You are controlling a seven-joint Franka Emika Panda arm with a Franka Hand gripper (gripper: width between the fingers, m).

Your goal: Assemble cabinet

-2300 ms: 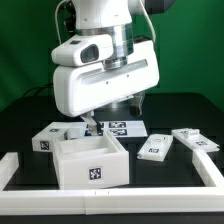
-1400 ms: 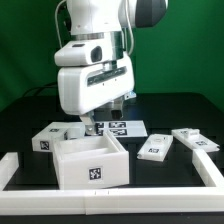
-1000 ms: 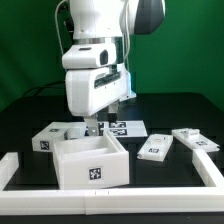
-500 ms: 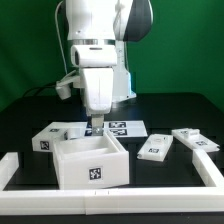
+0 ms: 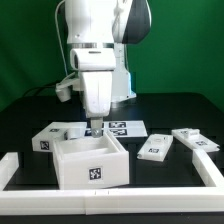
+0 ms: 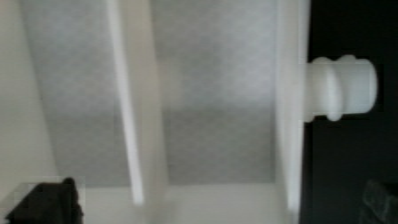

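**Wrist turned, box unmoved**

You have swung the hand round in the last two seconds. Its broad face was toward the exterior camera then; now you see its narrow side. The gripper [image 5: 95,127] hangs low at the back wall of the cabinet [image 5: 92,162], the open white box just behind the front rail [image 5: 20,165]. The box lies where it lay. The fingers stand fully open, and the wrist view shows only blurred white panels close up.

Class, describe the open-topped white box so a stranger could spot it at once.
Find the white robot arm over the black table; its gripper hangs at the rear wall of the open-topped box. Unlike the flat panels to the exterior view's right, it is deep, hollow and tagged on its front face.
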